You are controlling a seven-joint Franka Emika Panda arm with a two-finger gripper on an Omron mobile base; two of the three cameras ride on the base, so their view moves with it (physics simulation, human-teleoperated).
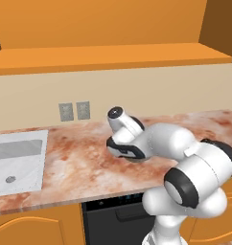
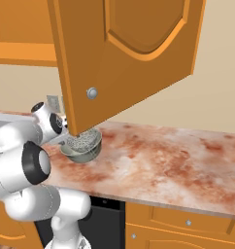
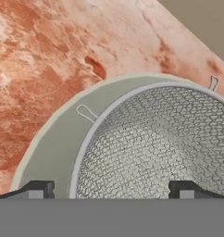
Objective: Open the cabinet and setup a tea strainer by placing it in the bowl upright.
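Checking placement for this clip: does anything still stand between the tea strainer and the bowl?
Nothing visible does. The tea strainer already sits inside the bowl, mesh cup facing up, and the gripper is open right above it.

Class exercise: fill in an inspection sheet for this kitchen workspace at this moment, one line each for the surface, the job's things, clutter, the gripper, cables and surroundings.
Surface: mottled red-brown stone counter, bare apart from the job's things.
Job's things: cabinet door swung open over the counter; bowl stands on the counter under the door's lower corner; tea strainer sits mesh-up inside the bowl, its rim overlapping the bowl's rim on one side.
Clutter: nothing seen.
Gripper: gripper open, fingertips spread to either side just above the strainer, holding nothing.
Cables: nothing seen.
Surroundings: white sink at the counter's left; two wall outlets on the beige backsplash; dark appliance front below the counter.
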